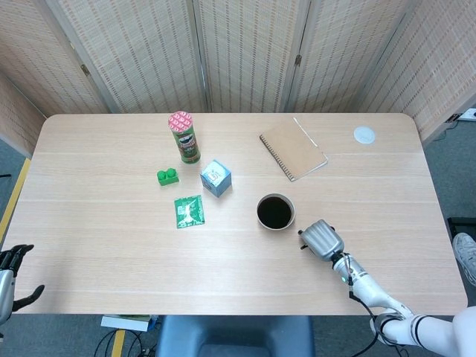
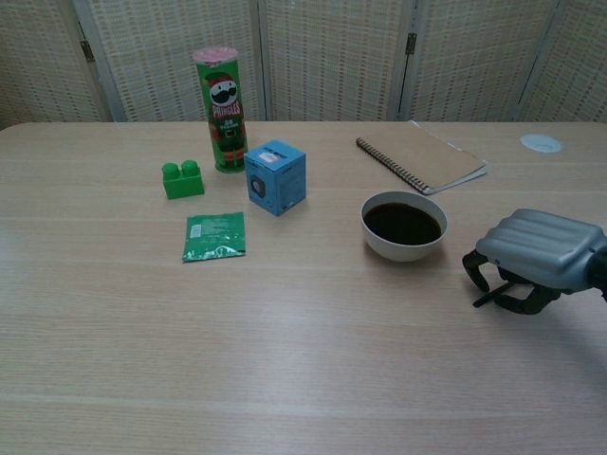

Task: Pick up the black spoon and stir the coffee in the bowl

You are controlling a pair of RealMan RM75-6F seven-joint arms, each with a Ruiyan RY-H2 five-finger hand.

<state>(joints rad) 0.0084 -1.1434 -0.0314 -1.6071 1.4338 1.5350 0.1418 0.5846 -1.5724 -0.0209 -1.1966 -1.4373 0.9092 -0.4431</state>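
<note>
Black spoon (image 2: 486, 300): only a thin dark tip shows beneath the right hand (image 2: 536, 258), lower right of the coffee bowl (image 2: 403, 227). The hand's fingers curl down over it; a grasp cannot be confirmed. Left hand (image 1: 10, 272), lower-left frame edge, fingers spread, holding nothing.

Right robot hand (image 2: 533, 258) low on the bench (image 1: 97, 238), bowl (image 2: 403, 226) close at its 9 o'clock, bare wood between them, notebook (image 2: 423, 159) beyond at 12, blue box (image 2: 276, 176), tall can (image 2: 222, 109), green block (image 2: 182, 179) and packet (image 2: 214, 235) clustered farther toward 9, wide bare bench along the near edge.
</note>
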